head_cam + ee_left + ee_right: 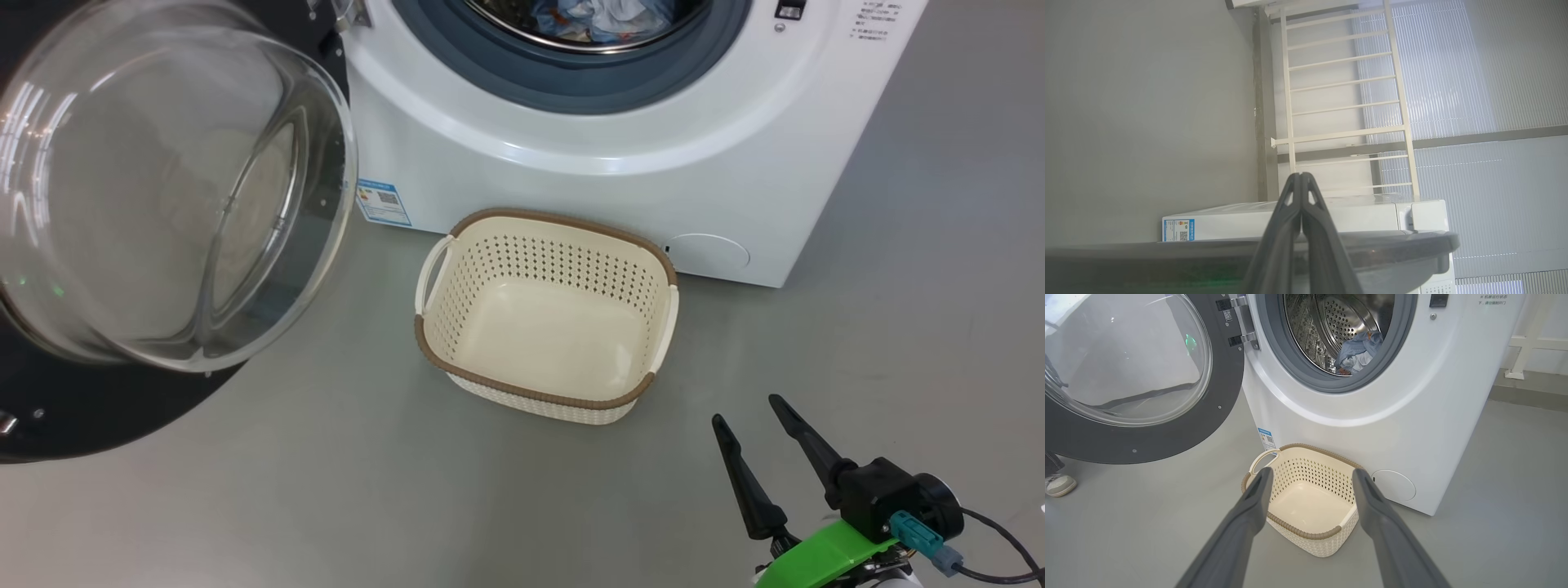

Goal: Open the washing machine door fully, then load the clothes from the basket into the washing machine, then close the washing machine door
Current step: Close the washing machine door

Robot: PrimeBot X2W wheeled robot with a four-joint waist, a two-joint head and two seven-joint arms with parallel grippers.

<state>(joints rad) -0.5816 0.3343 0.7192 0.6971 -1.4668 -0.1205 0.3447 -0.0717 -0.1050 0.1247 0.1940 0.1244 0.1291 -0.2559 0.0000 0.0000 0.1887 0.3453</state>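
Washing machine (620,155): white front-loader on the grey floor, drum mouth uncovered.

Washing machine door (171,204): swung wide to the robot's left of the washing machine and hinged at the left edge of the drum mouth. Its dark grey inner face and clear glass bowl are turned outward. Judged fully open. It is assessed as a rigid, fairly heavy hinged panel that will swing in an arc without flexing. The rim and glass bowl look slippery, and the bowl offers poor purchase (it should not be struck). The best contact is judged to be a flat push on the rim at the edge farthest from the hinge, where leverage is greatest.

Basket (563,219): on the floor just in front of the washing machine, below the drum mouth, upright and empty.

Clothes (1357,355): inside the washing machine's drum, a light blue piece and a pale piece bunched low. They look soft and limp, and nothing is seen trailing over the gasket. Loading is judged complete; closing is outstanding.

Right gripper (747,411): in front of the washing machine, on the basket's near side, fingers spread wide, holding nothing.

Left gripper (1300,176): beside the washing machine, at the door's outer rim, fingers pressed together and empty. Contact with the door cannot be confirmed.
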